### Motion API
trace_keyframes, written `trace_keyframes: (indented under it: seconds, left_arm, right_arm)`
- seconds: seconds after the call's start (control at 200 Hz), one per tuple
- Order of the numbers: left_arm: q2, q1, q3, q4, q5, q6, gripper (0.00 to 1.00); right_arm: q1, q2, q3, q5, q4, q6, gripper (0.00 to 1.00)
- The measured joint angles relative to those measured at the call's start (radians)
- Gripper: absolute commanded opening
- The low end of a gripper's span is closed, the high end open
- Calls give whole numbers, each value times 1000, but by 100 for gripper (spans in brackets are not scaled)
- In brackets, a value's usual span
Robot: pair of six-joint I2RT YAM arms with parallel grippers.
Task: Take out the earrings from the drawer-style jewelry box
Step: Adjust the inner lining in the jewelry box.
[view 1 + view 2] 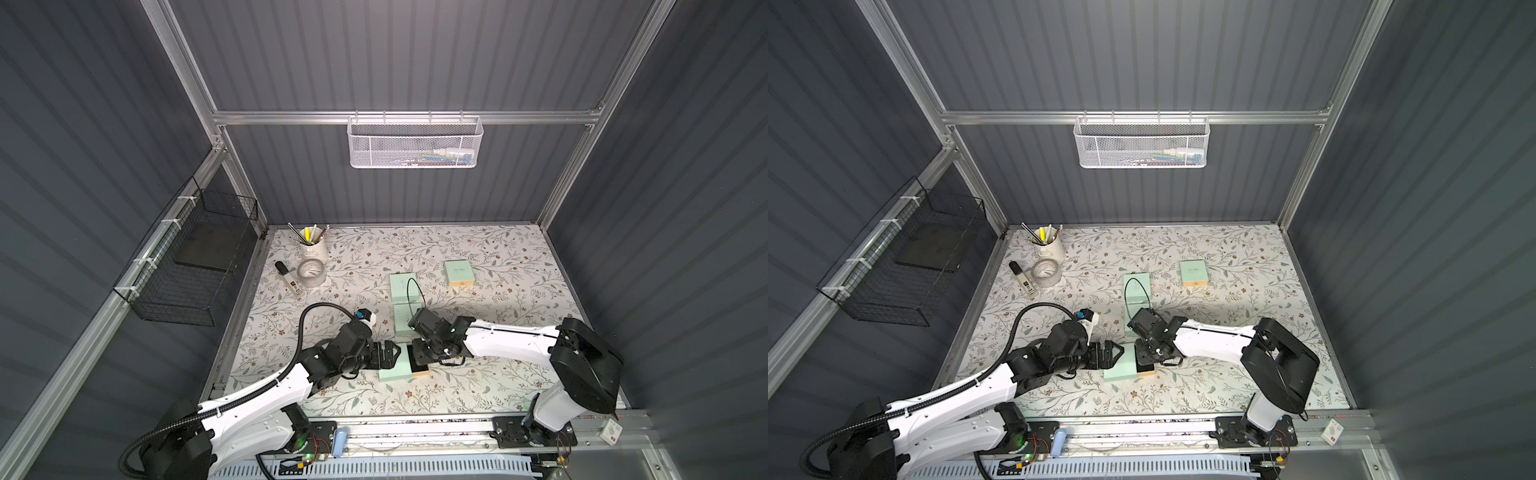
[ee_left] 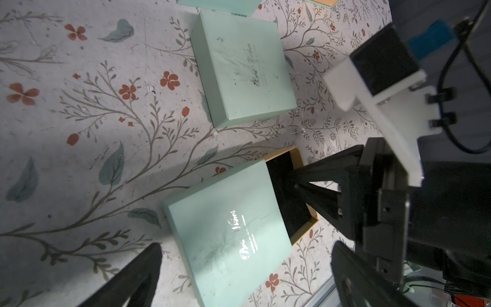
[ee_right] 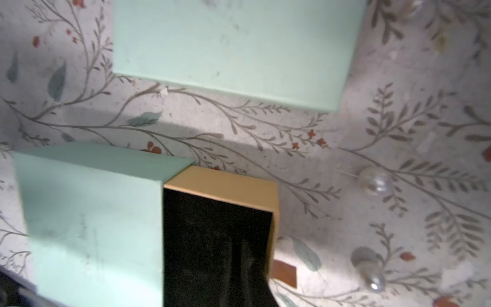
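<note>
Toward the near side of the floral worktop, my left tool stands spread to its widest, one finger on either side of the mint-green jewelry box. The box's tan drawer is slid out to the right, its black lining exposed. My right tool points down into that drawer, its fingers drawn together to a narrow tip. Against the black lining I cannot tell whether anything is pinched between them.

The earrings, pearly round studs, lie on the bare worktop just right of the drawer's open end. They are apart from the drawer, from each other and from both tools.

Just beyond, a second mint box sits closed, partly under my right wrist. A third mint box lies directly behind it, the two nearly touching. Farther right, well apart, rests a fourth box with a tan edge showing.

In the far left corner stand a white cup of pens and a roll of clear tape, with a dark-capped tube lying flat beside them. A white mesh basket hangs on the far wall, and a black wire basket hangs on the left wall.
</note>
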Motion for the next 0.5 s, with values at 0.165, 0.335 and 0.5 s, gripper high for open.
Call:
trace_keyframes:
  seconds: [0.165,0.335,0.5]
  left_arm:
    - [2,0,-1,0,0,-8,100]
    - [3,0,-14,-1,1,-20,100]
    - [34,0,-16,4,23,-27,100]
  right_arm:
    - [2,-136,-10,-5,2,8,25]
    - [-24,-229,-60,-17,12,17,33]
    - [-56,-227,-143,-56,39,39,49]
